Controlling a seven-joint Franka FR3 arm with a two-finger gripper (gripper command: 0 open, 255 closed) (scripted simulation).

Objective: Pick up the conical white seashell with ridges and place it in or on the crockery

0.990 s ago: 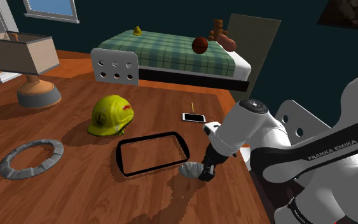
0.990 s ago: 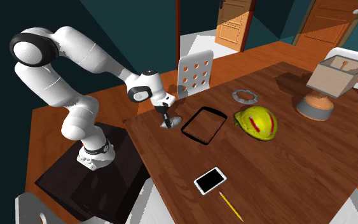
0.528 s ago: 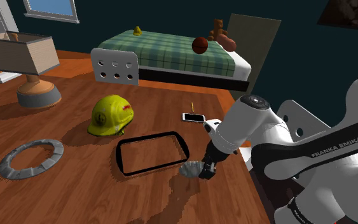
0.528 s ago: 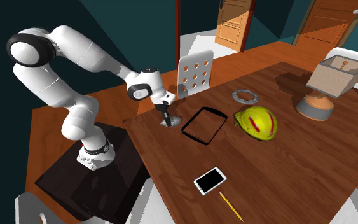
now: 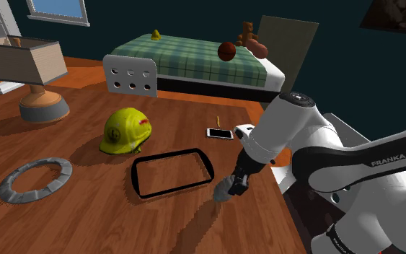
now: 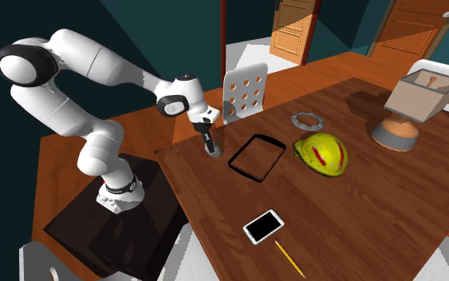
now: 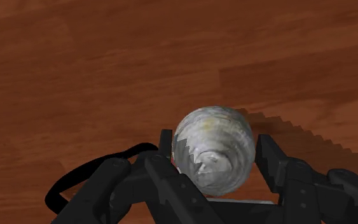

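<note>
The seashell (image 5: 222,190) is a grey-white ridged cone, and my gripper (image 5: 234,185) is shut on it. It hangs a little above the wooden table, near the edge closest to the stand. In the wrist view the shell (image 7: 214,147) sits clasped between the two black fingers (image 7: 269,159). The crockery is a flat rectangular dish with a black rim (image 5: 135,179), lying just to the shoulder view's left of the gripper. In the second exterior view the gripper (image 6: 211,149) hovers beside the near corner of the dish rim (image 6: 241,150).
A yellow hard hat (image 5: 125,130) lies beyond the dish, and a grey stone ring (image 5: 35,179) lies to the shoulder view's far left. A phone (image 5: 220,133) and a pencil (image 6: 290,258) rest by the table edge. A white chair back (image 5: 130,74) and a table lamp with a box-shaped shade stand further off.
The gripper has risen from the table with the shell in it. The shell no longer rests on the wood, and the arm's wrist has lifted and swung slightly.
</note>
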